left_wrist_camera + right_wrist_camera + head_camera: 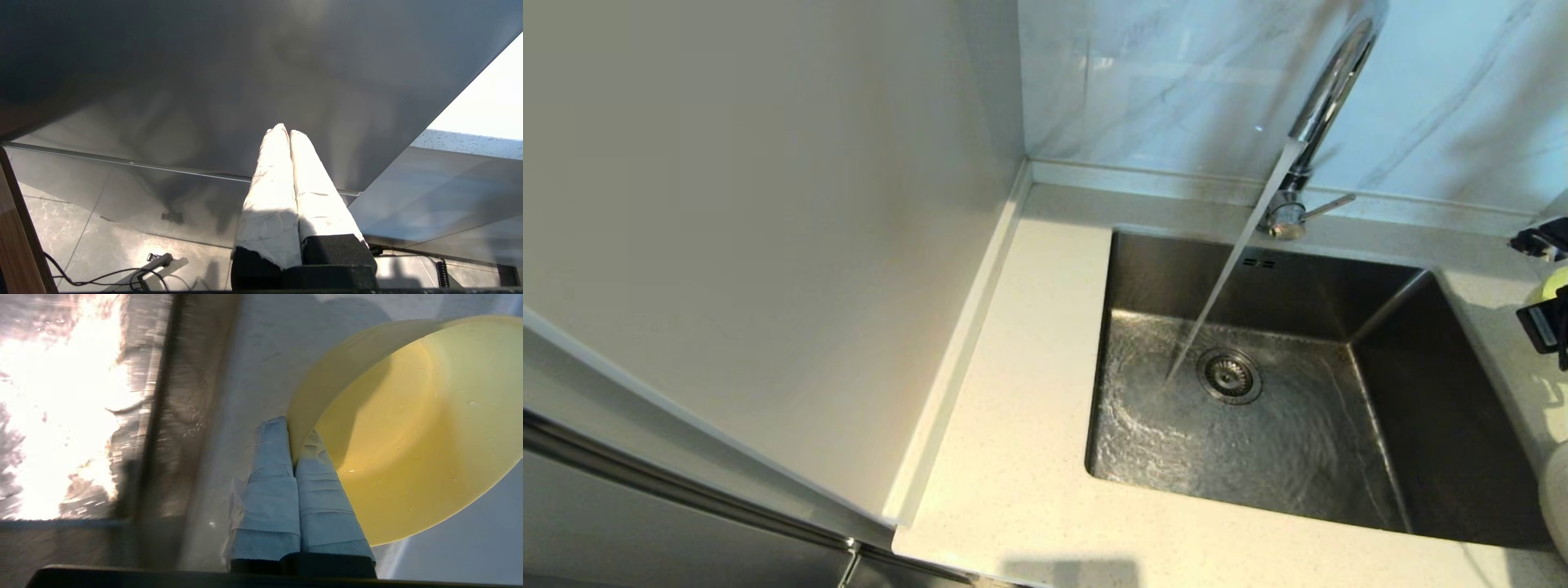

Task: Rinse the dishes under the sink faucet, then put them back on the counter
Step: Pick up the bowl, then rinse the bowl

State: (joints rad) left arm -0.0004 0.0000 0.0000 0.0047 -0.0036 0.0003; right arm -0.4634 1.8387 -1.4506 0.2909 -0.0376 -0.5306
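Note:
Water (1225, 278) pours from the chrome faucet (1327, 90) into the steel sink (1421, 392), splashing beside the drain strainer (1229, 376). My right gripper (291, 435) is shut on the rim of the pale-yellow bowl (408, 428), one finger inside and one outside. It holds the bowl tilted over the counter (261, 367) to the right of the basin. The head view catches only a sliver of the bowl (1555, 284) at its far right edge. A cream-white plate (1556, 498) peeks in lower on that edge. My left gripper (286, 132) is shut on nothing, parked above the counter level.
The faucet's side lever (1327, 206) sticks out to the right. A tall white cabinet panel (768, 245) walls off the counter (1013, 392) on the left. A marble backsplash (1160, 82) runs behind. Before the left gripper are a steel surface (204, 81) and floor cables (122, 275).

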